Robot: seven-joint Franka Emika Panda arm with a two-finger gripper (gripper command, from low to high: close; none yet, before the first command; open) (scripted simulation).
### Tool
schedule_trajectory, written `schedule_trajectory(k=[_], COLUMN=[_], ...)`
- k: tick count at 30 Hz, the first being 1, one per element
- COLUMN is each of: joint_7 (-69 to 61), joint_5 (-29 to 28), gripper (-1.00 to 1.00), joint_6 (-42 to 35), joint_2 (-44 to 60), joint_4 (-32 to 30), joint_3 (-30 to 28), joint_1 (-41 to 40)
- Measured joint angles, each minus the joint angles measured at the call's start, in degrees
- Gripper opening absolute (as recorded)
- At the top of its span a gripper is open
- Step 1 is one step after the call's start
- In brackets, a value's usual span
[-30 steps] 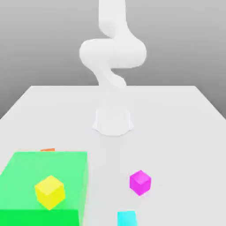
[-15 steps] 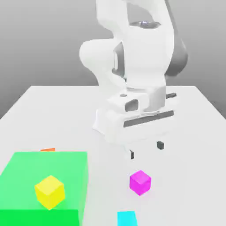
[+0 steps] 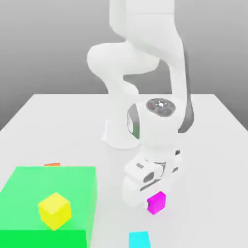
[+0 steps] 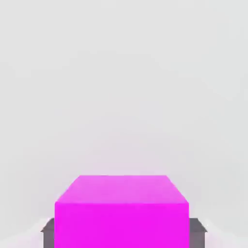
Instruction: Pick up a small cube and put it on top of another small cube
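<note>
Gripper pinches magenta cube, lower right of exterior view, pads on opp. faces, prob. for a centred lift. We'd judge yellow cube, atop green block, a poss. target.

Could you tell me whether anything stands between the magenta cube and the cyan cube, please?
Nothing visible stands between the magenta cube, held in the jaws, and the cyan cube; the green block sits off to the exterior view's left.
</note>
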Motion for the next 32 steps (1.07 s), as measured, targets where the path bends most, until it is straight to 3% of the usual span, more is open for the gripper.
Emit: schedule_trajectory(k=[3,9,23,26,27,32], joint_7=[0.1,0.1,14.1,14.3,14.1,14.1], joint_5=[-0.2,0.1,1.0,2.1,2.5,2.5], gripper=[-1.00,-1.00,-1.00,-1.00,1.00,1.00], joint_6=[-1.2,-10.8,-40.9,-37.4,-35.3,-35.3], joint_2=[-1.5,-12.9,-15.7,-11.8,-10.0,-10.0], joint_4=[-0.3,-2.1,25.2,25.6,25.2,25.2], joint_3=[0.0,0.1,-9.6,-9.3,-9.2,-9.2], joint_1=[0.0,-0.5,-19.5,-20.4,-20.5,-20.5])
